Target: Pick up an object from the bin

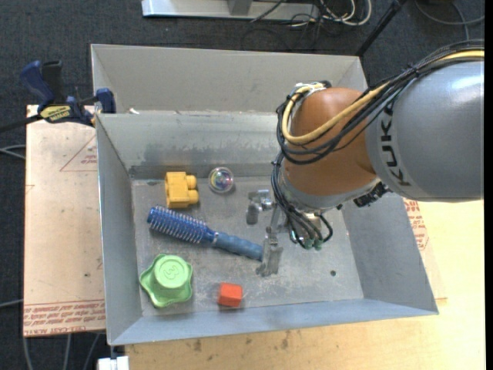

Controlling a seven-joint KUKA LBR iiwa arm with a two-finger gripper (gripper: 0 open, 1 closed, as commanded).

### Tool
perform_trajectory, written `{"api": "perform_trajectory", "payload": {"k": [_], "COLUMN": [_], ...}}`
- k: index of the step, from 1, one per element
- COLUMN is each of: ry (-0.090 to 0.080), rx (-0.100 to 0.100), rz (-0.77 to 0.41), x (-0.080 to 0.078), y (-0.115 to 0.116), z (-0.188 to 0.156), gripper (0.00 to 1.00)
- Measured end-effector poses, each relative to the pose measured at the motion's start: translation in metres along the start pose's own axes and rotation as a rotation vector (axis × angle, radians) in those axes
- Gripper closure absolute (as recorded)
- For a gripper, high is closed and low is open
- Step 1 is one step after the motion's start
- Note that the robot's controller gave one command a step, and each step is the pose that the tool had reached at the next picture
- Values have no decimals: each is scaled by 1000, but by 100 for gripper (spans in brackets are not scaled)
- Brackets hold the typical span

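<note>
My gripper (pixel 264 233) hangs low over the bin floor right of centre. It is open, its two metal fingers spread wide, one toward the back and one toward the front. A blue hairbrush (pixel 189 230) lies slantwise across the middle of the bin. The tip of its handle reaches the gap just beside the front finger (pixel 269 260). Nothing is gripped between the fingers. A small red block (pixel 229 295) lies on the floor in front of the gripper, to its left.
A yellow block (pixel 181 190) and a clear shiny ball (pixel 222 179) sit near the back wall. A green flower-shaped cup (pixel 166 280) stands at the front left. The orange cover and cables hide the back right part of the bin.
</note>
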State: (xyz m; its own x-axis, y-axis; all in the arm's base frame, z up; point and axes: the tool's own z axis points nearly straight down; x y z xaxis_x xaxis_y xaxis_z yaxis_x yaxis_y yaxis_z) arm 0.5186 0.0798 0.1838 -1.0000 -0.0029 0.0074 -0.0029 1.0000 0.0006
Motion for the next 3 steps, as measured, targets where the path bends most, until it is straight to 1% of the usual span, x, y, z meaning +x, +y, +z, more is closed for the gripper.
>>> {"api": "perform_trajectory", "payload": {"k": [1,2,3], "ry": [-4,-8,-18], "rx": [-1,-2,-3], "rz": [77,82,131], "x": [-38,-40,-71], "y": [60,58,52], "z": [118,113,-28], "gripper": [0,100,100]}}
